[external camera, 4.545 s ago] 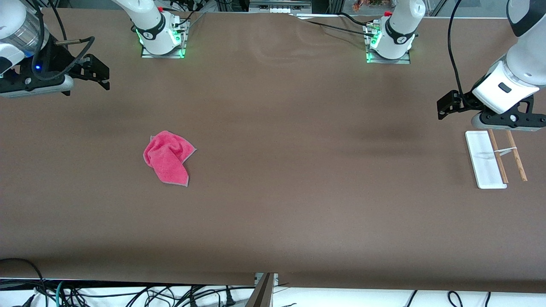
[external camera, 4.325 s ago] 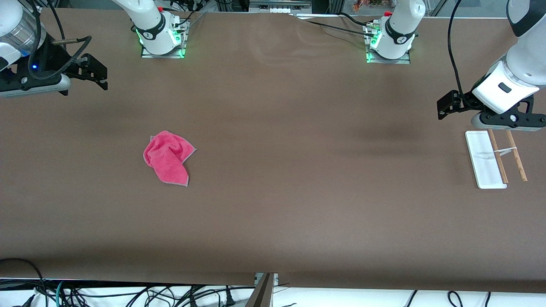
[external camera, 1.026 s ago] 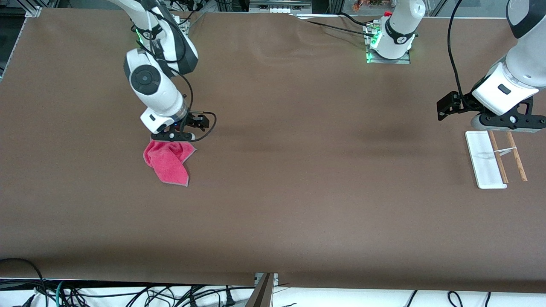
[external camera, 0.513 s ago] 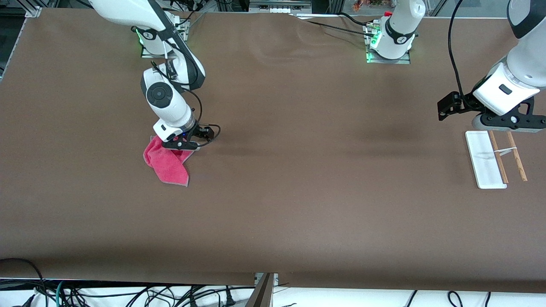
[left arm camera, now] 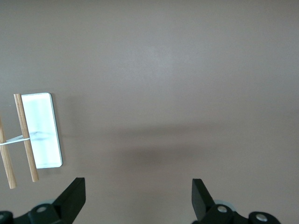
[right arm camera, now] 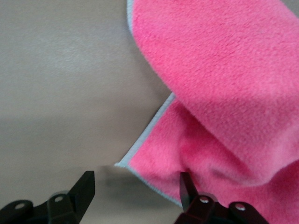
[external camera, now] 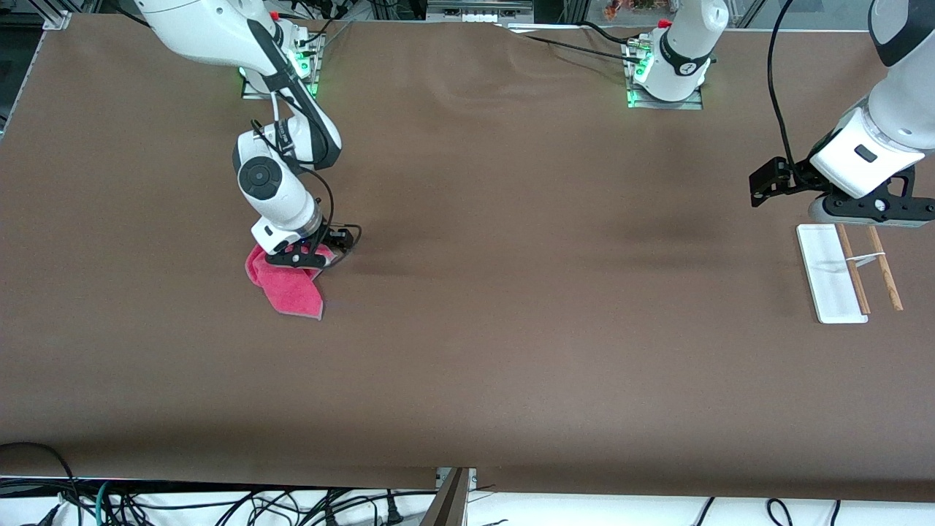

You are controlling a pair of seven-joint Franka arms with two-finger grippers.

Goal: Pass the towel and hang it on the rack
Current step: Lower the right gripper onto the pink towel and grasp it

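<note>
- Matte brown table (external camera: pixel 511 351); cables hang past its near edge.
- My right gripper (right arm camera: pixel 135 191), fingers spread, straddles a corner of the fluffy pink towel (external camera: pixel 292 288).
- My left gripper (left arm camera: pixel 135 200) waits open over the table beside the white-based, wooden-rod rack (external camera: pixel 847 272).

Pink towel crumpled at frame left, rack at frame right.

The towel (external camera: pixel 288 286) is bright pink-red terry with a thin grey edge, folded over itself in a rumpled heap left of centre in the front view. The rack (external camera: pixel 840 272) sits at the right edge, mid-height: a white flat base, two thin brown rods (external camera: pixel 884 267) joined by wire, bare.
</note>
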